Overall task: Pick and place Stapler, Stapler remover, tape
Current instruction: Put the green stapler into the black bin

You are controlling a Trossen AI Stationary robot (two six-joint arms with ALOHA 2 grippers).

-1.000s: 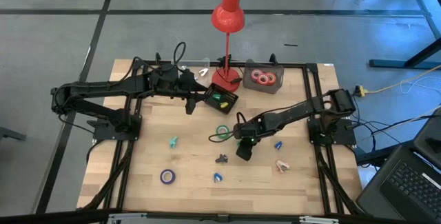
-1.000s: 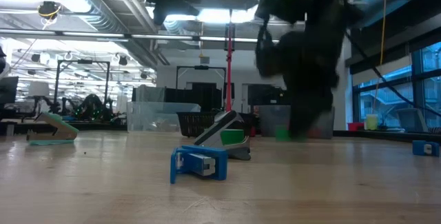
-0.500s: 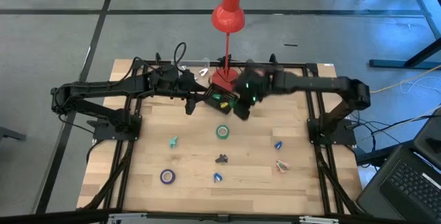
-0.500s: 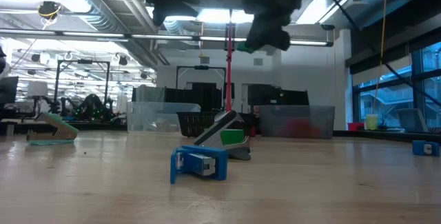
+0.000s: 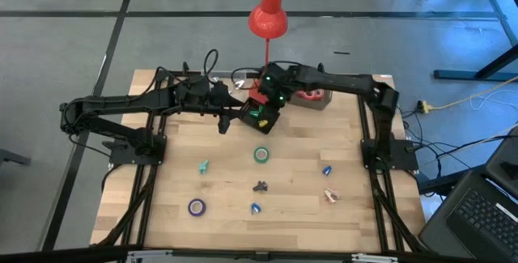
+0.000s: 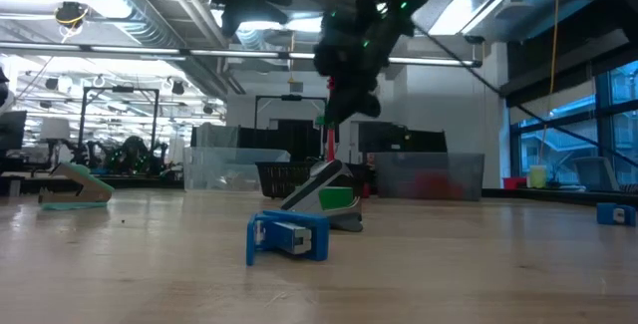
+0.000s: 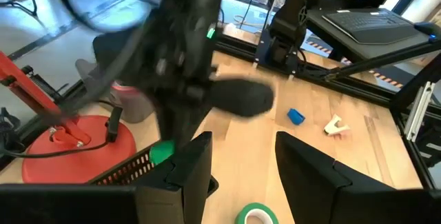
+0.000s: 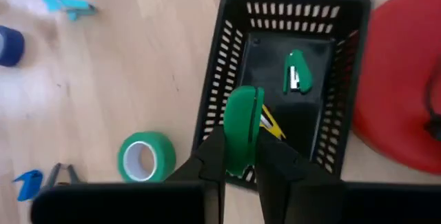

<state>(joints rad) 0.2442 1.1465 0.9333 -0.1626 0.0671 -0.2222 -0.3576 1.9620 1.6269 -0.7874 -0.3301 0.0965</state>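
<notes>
Wooden tabletop [image 5: 227, 174], right gripper [image 8: 240, 156] clamped on green stapler [image 8: 242, 131] above black basket [image 8: 348, 65], left gripper [image 7: 238, 158] fingers apart beside basket, green tape roll [image 5: 261, 154] nearby.

right gripper [image 8: 241, 156] carried green stapler [image 8: 242, 131] over black basket [image 8: 227, 52]

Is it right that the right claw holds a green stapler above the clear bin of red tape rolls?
Not quite. The right claw does hold the green stapler, but above the black basket, not the clear bin. The right wrist view shows the basket directly beneath it.
</notes>
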